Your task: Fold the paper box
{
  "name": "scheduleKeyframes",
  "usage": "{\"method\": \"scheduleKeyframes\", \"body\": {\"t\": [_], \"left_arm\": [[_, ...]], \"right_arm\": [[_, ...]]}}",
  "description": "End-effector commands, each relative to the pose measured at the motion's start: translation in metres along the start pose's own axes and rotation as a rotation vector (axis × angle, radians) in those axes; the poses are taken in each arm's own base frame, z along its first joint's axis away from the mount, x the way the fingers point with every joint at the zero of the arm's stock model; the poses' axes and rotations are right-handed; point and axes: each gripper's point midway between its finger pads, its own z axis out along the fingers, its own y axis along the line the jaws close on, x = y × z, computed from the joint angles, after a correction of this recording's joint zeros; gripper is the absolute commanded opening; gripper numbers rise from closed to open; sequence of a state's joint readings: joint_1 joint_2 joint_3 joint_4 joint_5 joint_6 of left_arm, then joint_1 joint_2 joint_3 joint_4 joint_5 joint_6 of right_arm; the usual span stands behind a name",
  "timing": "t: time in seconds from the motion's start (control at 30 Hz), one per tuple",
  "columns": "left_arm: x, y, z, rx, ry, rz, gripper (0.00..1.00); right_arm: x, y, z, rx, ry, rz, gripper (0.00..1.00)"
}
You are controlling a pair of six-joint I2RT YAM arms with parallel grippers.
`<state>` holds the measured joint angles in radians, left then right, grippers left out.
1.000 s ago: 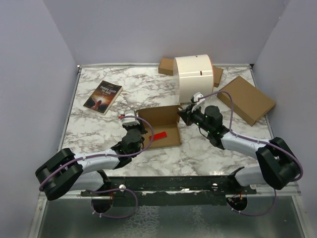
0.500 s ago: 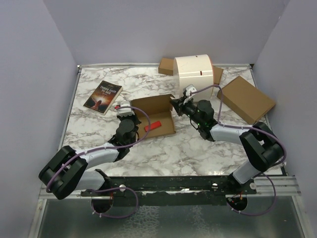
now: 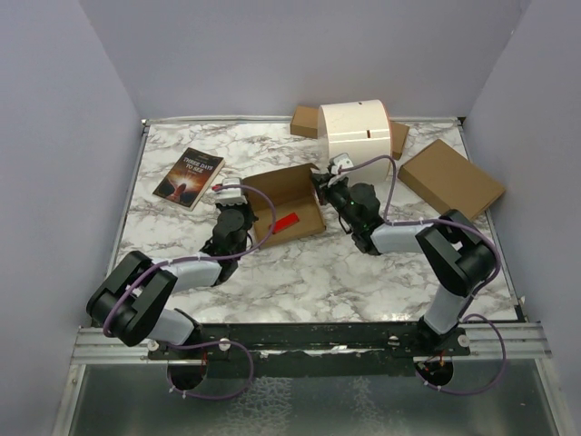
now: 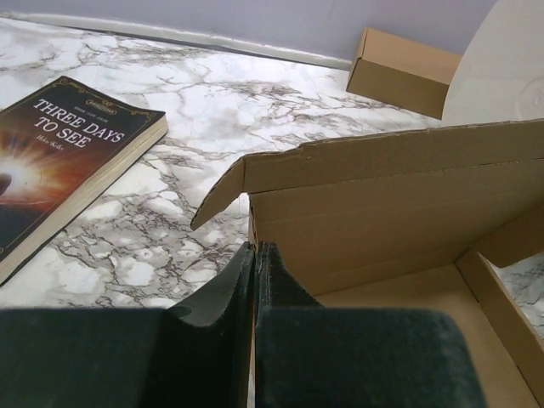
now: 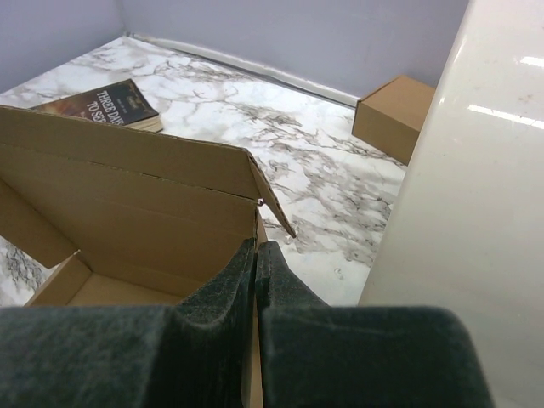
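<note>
The paper box (image 3: 289,195) stands open in the middle of the table, its back flap raised and a red strip (image 3: 287,221) lying inside. My left gripper (image 3: 241,198) is shut on the box's left side wall; in the left wrist view the fingertips (image 4: 255,248) pinch the wall's edge, with the box interior (image 4: 382,212) to the right. My right gripper (image 3: 320,188) is shut on the right side wall. The right wrist view shows its tips (image 5: 256,246) clamping that wall, the box's inside (image 5: 127,204) lying to the left.
A book (image 3: 189,176) lies at the far left. A white cylinder (image 3: 356,141) stands at the back, close to the right gripper. A small cardboard box (image 3: 305,122) sits behind it. A larger brown box (image 3: 451,182) lies at the right.
Both grippers have carried the box away from the arm bases, toward the back of the table. The arms are stretched further out and the box sits closer to the white cylinder.
</note>
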<state>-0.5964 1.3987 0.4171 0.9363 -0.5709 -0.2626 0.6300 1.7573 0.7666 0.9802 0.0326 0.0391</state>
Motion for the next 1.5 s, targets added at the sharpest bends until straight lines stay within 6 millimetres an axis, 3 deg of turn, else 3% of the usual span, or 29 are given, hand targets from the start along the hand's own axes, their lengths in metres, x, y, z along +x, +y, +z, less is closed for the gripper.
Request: {"method": "scheduleKeyframes", "body": {"t": [0.0,0.23,0.47,0.73,0.97,1.47], "left_arm": [[0.013,-0.033,-0.006,0.158,0.051,-0.066,0.00],[0.023,-0.029,-0.013,0.144,0.091,-0.116,0.00],[0.027,-0.031,-0.021,0.149,0.102,-0.119,0.00],[0.034,-0.030,-0.032,0.175,0.129,-0.082,0.00],[0.041,-0.027,-0.042,0.203,0.160,-0.031,0.00],[0.049,-0.023,-0.053,0.218,0.197,-0.032,0.00]], "right_arm": [[-0.011,0.035,-0.005,-0.083,-0.056,0.013,0.01],[0.008,0.034,-0.023,-0.081,0.023,0.014,0.02],[0.012,0.036,-0.040,-0.092,0.066,0.026,0.02],[0.014,0.041,-0.041,-0.080,0.129,0.157,0.04],[0.029,0.047,-0.044,-0.071,0.218,0.235,0.05],[0.042,0.047,-0.067,-0.090,0.280,0.179,0.05]]}}
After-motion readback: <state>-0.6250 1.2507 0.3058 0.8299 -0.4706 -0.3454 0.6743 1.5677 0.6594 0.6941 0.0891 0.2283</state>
